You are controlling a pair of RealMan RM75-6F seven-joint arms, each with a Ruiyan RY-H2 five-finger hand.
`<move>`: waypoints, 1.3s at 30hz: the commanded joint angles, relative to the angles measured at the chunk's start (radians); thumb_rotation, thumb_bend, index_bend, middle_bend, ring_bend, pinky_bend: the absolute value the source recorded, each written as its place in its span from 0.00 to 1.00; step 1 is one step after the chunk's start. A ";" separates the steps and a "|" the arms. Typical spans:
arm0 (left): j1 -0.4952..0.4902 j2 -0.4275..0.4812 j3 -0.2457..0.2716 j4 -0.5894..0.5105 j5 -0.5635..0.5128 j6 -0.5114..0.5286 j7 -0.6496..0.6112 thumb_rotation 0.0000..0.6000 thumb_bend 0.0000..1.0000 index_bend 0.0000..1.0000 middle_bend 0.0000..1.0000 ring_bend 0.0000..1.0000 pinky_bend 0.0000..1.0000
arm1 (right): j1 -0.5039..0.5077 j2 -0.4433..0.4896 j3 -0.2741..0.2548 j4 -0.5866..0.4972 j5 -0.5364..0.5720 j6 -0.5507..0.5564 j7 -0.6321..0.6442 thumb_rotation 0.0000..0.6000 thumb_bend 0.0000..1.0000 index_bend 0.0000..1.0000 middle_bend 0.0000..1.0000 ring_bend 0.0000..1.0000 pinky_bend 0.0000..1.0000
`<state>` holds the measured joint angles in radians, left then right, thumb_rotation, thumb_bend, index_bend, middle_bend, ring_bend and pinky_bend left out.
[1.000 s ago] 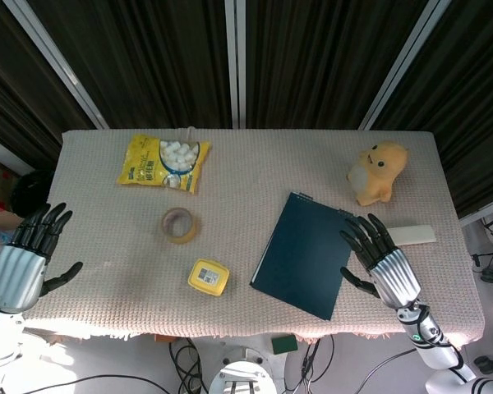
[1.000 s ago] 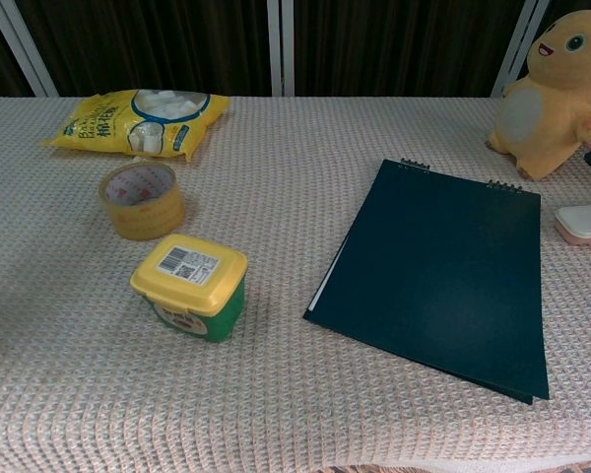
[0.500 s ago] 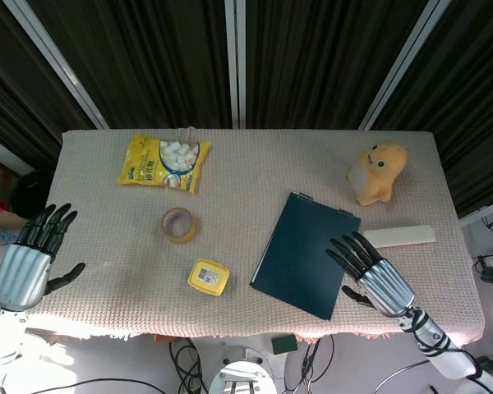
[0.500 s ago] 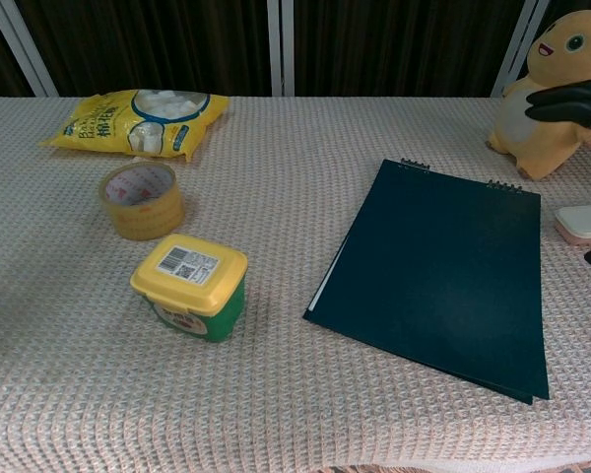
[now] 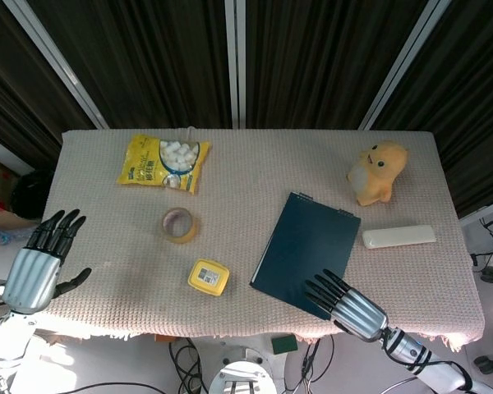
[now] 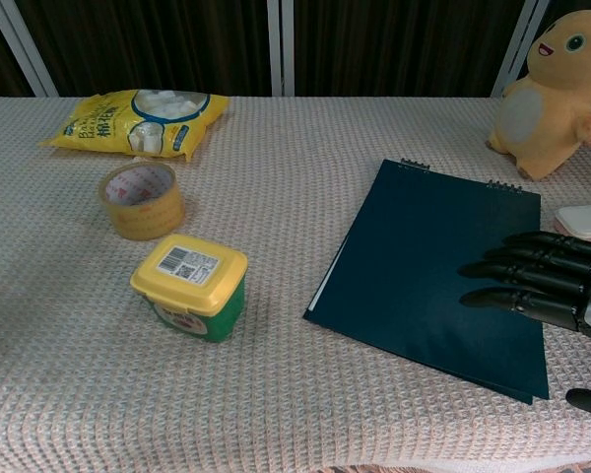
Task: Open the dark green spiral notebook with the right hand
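The dark green spiral notebook [image 5: 306,249] [image 6: 441,270] lies closed and flat on the table, its spiral binding at the far edge. My right hand [image 5: 345,303] [image 6: 552,282] hovers over the notebook's near right corner, fingers spread and stretched out toward the left, holding nothing. Whether it touches the cover I cannot tell. My left hand [image 5: 43,263] stays open off the table's left edge, fingers apart and empty; the chest view does not show it.
A yellow lidded tub [image 5: 209,277] [image 6: 190,286] and a tape roll [image 5: 179,225] [image 6: 141,199] sit left of the notebook. A yellow snack bag [image 5: 164,162] lies at the back left. A yellow plush toy [image 5: 378,171] and a white flat case [image 5: 398,236] are on the right.
My right hand has moved toward the table's front edge and leftward, coming over the notebook's near corner. The white case, earlier partly covered, now shows fully. The left hand shifted slightly.
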<state>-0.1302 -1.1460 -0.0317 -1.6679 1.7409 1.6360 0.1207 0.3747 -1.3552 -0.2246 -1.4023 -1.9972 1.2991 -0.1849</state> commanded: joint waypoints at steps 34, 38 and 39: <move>0.019 0.008 -0.005 0.025 -0.040 0.002 -0.025 1.00 0.12 0.03 0.06 0.04 0.18 | -0.012 -0.161 0.040 0.169 0.039 0.061 0.061 1.00 0.47 0.64 0.06 0.00 0.00; 0.020 0.008 -0.006 0.026 -0.040 0.002 -0.023 1.00 0.12 0.03 0.06 0.04 0.18 | -0.021 -0.183 0.051 0.196 0.045 0.092 0.071 1.00 0.48 0.73 0.11 0.00 0.00; 0.020 0.008 -0.006 0.026 -0.040 0.002 -0.022 1.00 0.12 0.03 0.06 0.04 0.18 | -0.023 -0.186 0.053 0.201 0.045 0.099 0.073 1.00 0.48 0.76 0.13 0.00 0.00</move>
<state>-0.1105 -1.1378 -0.0376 -1.6416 1.7007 1.6379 0.0985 0.3548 -1.5364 -0.1750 -1.2061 -1.9541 1.3922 -0.1151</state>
